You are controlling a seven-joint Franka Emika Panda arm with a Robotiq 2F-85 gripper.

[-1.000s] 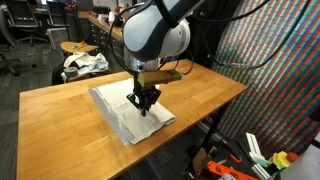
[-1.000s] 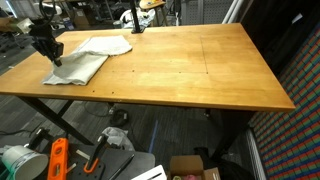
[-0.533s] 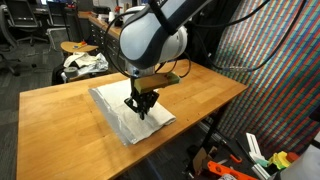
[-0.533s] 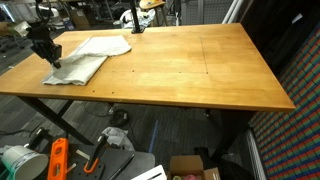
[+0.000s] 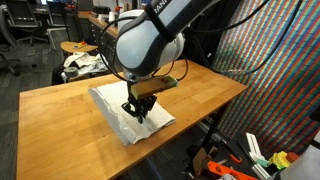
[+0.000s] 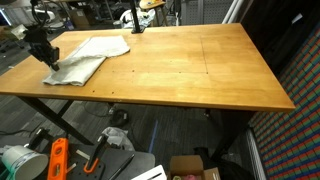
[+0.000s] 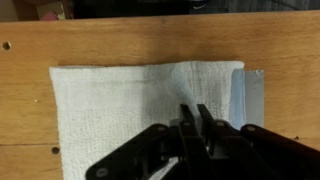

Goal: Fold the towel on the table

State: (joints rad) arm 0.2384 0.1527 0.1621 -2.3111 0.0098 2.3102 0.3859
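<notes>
A small round wooden stool (image 5: 72, 47) stands in the background, a white-and-dark bundle of fabric (image 5: 85, 64) just beside it. A multicoloured speckled wall panel (image 5: 275, 55) fills one side. On a dark grey side surface lies an orange tool, and on the dark grey floor (image 6: 160, 135) an open brown cardboard box (image 6: 190, 167).

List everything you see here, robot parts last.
table: one, light-brown wooden top, dark legs, centre of the scene.
towel: one, white to light grey, lying on the table near one end.
stool: one, round, wooden, behind the table.
fabric bundle: one, white and dark, by the stool.
orange tool: one, on a dark grey side surface beside the table.
arm: one, white, above the towel.
gripper: one, black, closed, pinching the towel.
</notes>
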